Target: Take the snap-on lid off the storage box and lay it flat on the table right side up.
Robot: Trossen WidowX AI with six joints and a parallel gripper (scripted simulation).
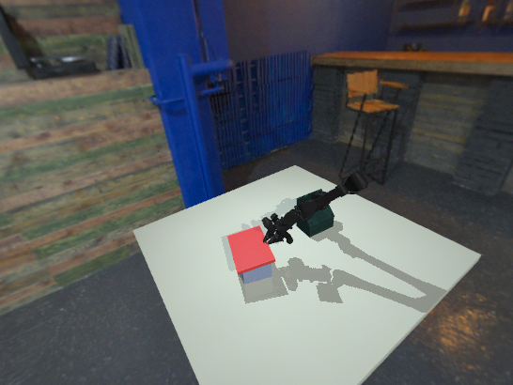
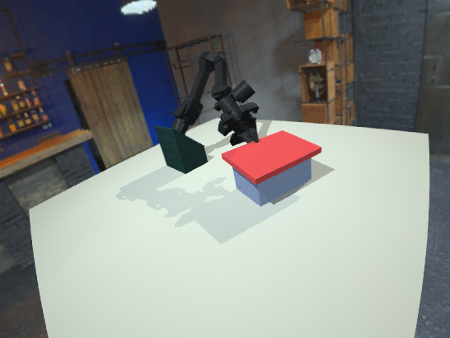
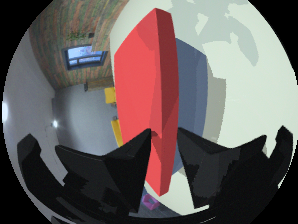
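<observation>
The red lid (image 1: pixel 249 249) (image 2: pixel 272 152) (image 3: pixel 140 75) lies flat on top of the blue storage box (image 1: pixel 257 274) (image 2: pixel 284 181) (image 3: pixel 192 85), its rim overhanging the walls. My gripper (image 1: pixel 266 241) (image 2: pixel 256 141) (image 3: pixel 164 132) is at the lid's edge on the arm's side, shut on that edge. In the wrist view one fingertip is on the top side of the lid and the other on its underside. No gap shows between lid and box. The box stands on the table (image 1: pixel 207 291) (image 2: pixel 206 288) (image 3: pixel 245 105). The fingertips are partly hidden in the top and exterior views.
A dark green block (image 1: pixel 317 224) (image 2: pixel 177 152) stands on the table near the arm, on the arm's side of the box. In the top view part of the arm passes in front of it. Shadows of the arm, box and block fall across the table.
</observation>
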